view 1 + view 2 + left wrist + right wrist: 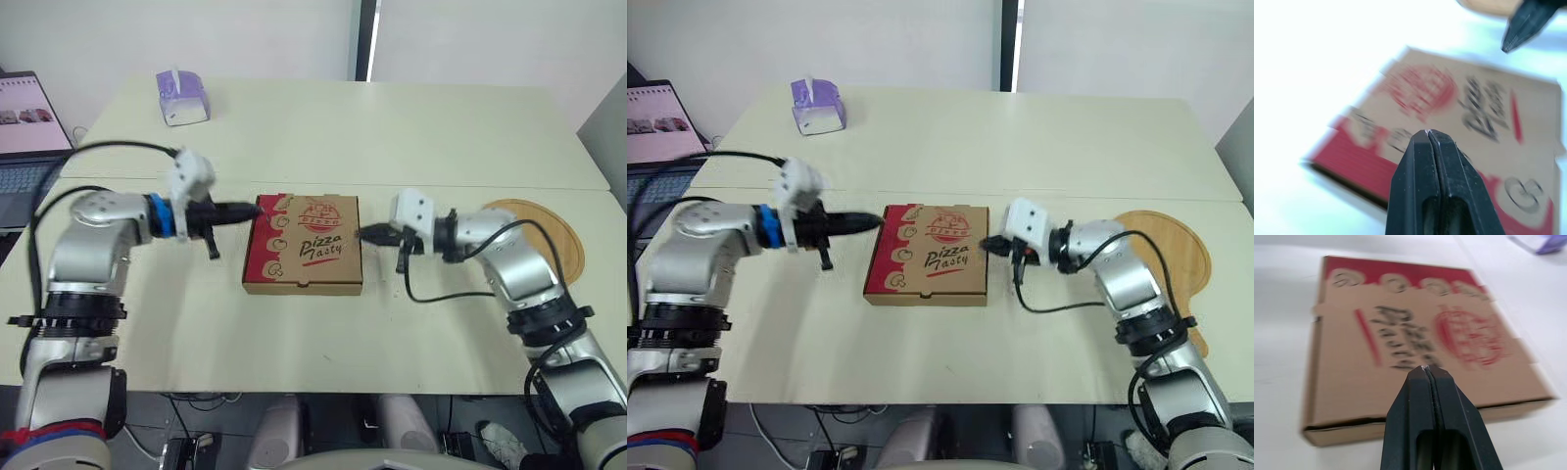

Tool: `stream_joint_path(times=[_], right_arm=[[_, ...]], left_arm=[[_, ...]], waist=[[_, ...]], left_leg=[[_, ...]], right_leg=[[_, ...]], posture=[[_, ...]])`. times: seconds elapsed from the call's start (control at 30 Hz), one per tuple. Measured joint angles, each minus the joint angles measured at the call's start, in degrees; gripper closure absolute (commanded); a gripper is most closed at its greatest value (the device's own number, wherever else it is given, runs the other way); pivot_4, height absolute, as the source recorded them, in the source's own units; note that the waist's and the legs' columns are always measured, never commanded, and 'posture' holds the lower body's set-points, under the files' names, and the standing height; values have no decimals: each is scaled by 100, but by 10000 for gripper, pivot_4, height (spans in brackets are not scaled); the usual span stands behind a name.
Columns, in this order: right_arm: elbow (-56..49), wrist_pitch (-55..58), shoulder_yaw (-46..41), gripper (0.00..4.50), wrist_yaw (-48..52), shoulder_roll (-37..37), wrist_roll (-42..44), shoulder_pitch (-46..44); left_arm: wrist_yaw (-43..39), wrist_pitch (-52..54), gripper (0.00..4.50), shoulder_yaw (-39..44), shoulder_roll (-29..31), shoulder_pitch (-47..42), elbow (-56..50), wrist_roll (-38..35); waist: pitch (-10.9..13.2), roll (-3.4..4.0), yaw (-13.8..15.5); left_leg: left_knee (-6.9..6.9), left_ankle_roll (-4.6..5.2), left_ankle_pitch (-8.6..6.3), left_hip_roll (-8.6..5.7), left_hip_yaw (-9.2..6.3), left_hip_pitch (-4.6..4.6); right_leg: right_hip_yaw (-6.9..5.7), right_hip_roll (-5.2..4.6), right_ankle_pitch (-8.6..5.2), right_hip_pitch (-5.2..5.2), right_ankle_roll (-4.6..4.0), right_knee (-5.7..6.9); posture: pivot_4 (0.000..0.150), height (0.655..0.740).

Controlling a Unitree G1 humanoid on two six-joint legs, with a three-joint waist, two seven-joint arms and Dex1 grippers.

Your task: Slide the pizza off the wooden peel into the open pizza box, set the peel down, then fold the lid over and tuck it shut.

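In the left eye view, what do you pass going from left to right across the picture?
From the left: laptop, tissue box, left tool, pizza box, right tool, wooden peel.

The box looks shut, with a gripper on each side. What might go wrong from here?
The pizza box shows a thin dark gap under its lid along one side, so the lid might spring up. The shut left gripper and right gripper sit close beside it; a nudge might slide it.
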Motion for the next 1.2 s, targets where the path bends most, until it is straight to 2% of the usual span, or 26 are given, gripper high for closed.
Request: stream_joint_path(times=[0.13,0.3,0.67,0.93,1.2], right_arm=[[546,-114,-24,44795,-285,-74,-381,-65],[825,-263,329,44795,-356,-62,-895,-59],[615,19,528,44795,-389,274,-951,195],[331,348,533,44795,-206,126,-892,377],[-36,673,235,44795,-154,-325,-880,599]], left_arm=[[449,0,45000,182,291,385,-93,174],[730,-478,45000,-6,429,802,70,665],[850,-383,45000,-482,-12,1096,-141,689],[877,-189,45000,-620,-210,1084,-374,687],[884,-85,45000,-892,-612,936,-527,701]], waist=[[0,1,-25],[1,2,-31],[1,2,-20],[1,2,11],[1,1,124]], left_leg=[[-7,-2,0,0,1,-1],[-8,-2,1,-1,1,-4],[-7,-1,0,-1,0,-20],[-6,-2,0,-5,-5,-26],[-3,-3,1,-5,-11,-36]], right_leg=[[2,-2,0,-2,0,-5],[2,-3,0,-6,-1,-5],[-1,-5,1,-16,-1,-7],[-5,-8,1,-17,0,-9],[-13,-8,1,-18,0,-18]], posture=[[1500,7400],[1500,7400],[1500,7400],[1500,7400],[1500,7400]])
